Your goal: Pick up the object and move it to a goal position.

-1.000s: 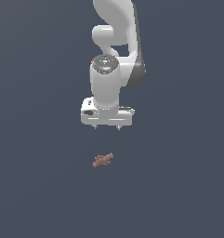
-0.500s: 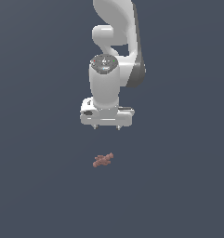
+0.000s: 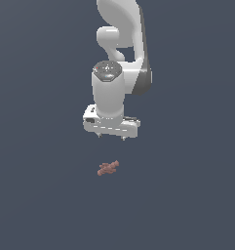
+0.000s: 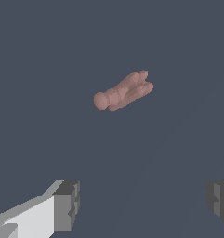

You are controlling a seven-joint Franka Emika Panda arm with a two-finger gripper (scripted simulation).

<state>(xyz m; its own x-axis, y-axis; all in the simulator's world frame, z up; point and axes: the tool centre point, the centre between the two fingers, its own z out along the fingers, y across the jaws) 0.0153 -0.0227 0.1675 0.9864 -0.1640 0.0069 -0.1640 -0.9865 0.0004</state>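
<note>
The object (image 3: 108, 168) is a tiny reddish-brown lumpy, elongated thing lying on the dark grey floor. It also shows in the wrist view (image 4: 123, 90), with a round knob at one end. My white gripper (image 3: 111, 136) hangs above the object, pointing down, clear of it. Its jaws stand wide apart and empty. In the wrist view the two grey fingertips (image 4: 67, 205) sit far apart with the object beyond the gap between them, my gripper (image 4: 142, 202) holding nothing.
A plain dark grey floor (image 3: 41, 195) fills both views. The white arm (image 3: 120, 39) rises above the gripper to the frame's top edge.
The gripper has shifted very slightly, a little lower toward the object. The object has not moved.
</note>
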